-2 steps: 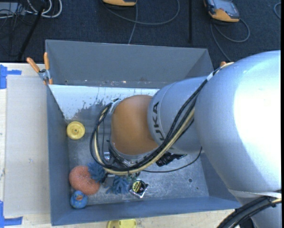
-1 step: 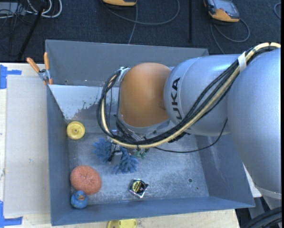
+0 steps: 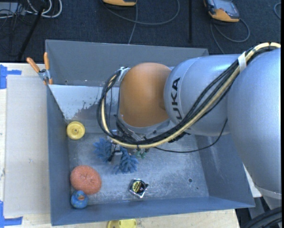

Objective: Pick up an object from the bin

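Hovering low over the left-middle of the bin's [image 3: 127,61] floor, my gripper [image 3: 115,154] sits at a blue spiky toy [image 3: 103,149], whose tufts stick out on either side of me. That toy is the nearest thing to pick.

Jaw state: I cannot tell whether my jaws are wide or narrow. My own orange wrist cover [image 3: 144,96] and the cables [image 3: 103,115] looped round it block the line of sight.

Risks, as judged from here:
1. The tufts look soft and thin. A grip on 1 tuft alone could slide off on the lift.
2. The blue shows as 2 clumps. If these are 2 separate things, closing between them may catch neither.
3. I am close to the floor. Any further descent could press me into the metal.

Other items lie apart from me: a yellow disc [image 3: 75,130] to the left, an orange-red ball [image 3: 85,179] and a small blue ball [image 3: 79,200] in the near-left corner, and a black-and-yellow packet [image 3: 138,187] near the front.

Hidden: the toy's centre, and whatever floor lies beneath my wrist.
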Controlling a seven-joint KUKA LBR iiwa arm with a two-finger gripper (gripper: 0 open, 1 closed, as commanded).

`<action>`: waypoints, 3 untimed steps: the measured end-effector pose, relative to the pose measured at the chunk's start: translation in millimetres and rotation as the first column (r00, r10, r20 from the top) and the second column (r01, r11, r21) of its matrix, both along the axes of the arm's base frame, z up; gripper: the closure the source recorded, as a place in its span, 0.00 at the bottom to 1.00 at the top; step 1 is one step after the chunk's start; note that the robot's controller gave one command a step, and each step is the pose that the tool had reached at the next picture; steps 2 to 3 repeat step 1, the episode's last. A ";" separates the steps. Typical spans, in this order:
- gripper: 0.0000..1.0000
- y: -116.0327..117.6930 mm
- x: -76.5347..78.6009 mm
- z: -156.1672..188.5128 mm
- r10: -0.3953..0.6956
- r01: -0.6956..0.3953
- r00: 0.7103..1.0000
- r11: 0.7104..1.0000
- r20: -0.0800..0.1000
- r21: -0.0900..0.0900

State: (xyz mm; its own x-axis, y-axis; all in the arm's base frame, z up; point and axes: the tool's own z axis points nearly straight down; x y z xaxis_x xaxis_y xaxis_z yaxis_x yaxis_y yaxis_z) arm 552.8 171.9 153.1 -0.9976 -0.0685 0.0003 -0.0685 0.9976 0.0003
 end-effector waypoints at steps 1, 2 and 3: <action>1.00 6.6 8.5 118.0 0.022 -0.022 1.000 1.000 0.002 0.000; 1.00 6.6 8.5 118.0 0.022 -0.022 1.000 1.000 0.002 0.000; 1.00 6.6 8.5 118.0 0.022 -0.022 1.000 1.000 0.002 0.000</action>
